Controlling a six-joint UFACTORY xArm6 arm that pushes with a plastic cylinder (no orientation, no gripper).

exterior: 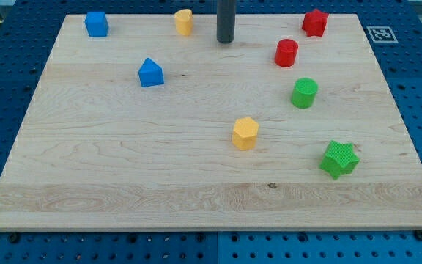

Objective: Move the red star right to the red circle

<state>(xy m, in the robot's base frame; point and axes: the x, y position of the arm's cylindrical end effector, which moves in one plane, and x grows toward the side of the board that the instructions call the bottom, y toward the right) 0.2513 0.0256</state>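
Note:
The red star (315, 22) lies near the view's top right corner of the wooden board. The red circle (286, 53), a short cylinder, stands just below and left of it, a small gap between them. My tip (225, 40) is at the view's top centre, left of the red circle and well left of the red star, touching no block.
A yellow block (184, 21) sits left of my tip. A blue cube (96, 23) is at top left, a blue house-shaped block (151, 72) below it. A green cylinder (304, 93), a yellow hexagon (245, 133) and a green star (339, 159) lie lower right. The board's edge (211, 226) borders blue pegboard.

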